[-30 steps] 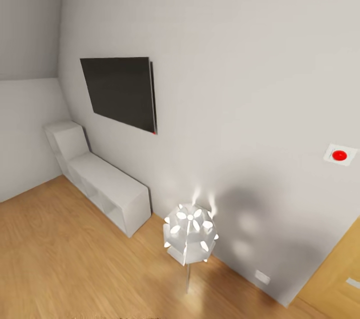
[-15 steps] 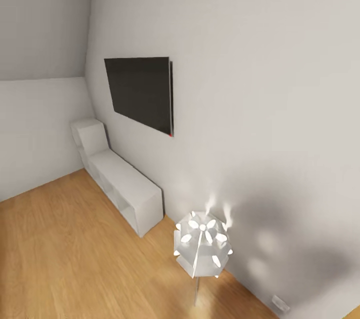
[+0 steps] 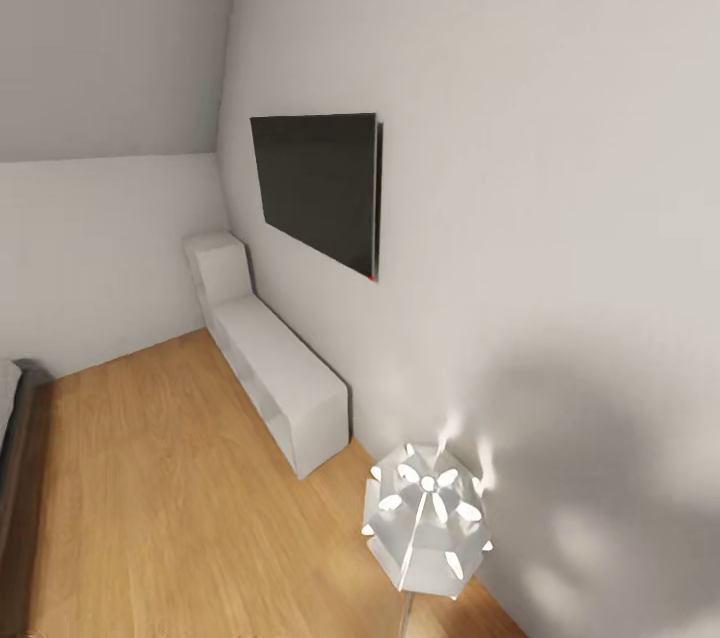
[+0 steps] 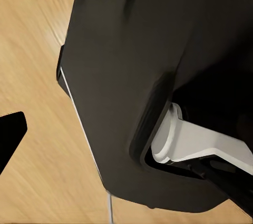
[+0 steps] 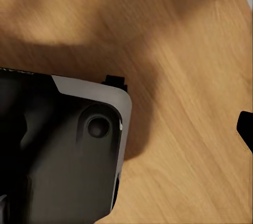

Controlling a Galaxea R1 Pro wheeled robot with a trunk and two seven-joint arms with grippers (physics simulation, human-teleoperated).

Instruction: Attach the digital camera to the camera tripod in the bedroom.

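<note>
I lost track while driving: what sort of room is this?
Likely a bedroom or living room: a dark wall-mounted screen, low white cube shelves along the wall, a lit floor lamp and a bed edge on wood floor.

The head camera has swung left: the door and red wall button have left the view, and a bed (image 3: pixel 12 418) edge has appeared at far left.

Wall-mounted flat black screen (image 3: pixel 320 188), a small red light at its lower corner. Low white cube shelving (image 3: pixel 275 368) along the same wall beneath it, with a taller unit at the far corner end. White faceted floor lamp (image 3: pixel 425 518), lit, near the wall, casting bright patches on it. Light wood plank floor (image 3: pixel 160 478).
</note>
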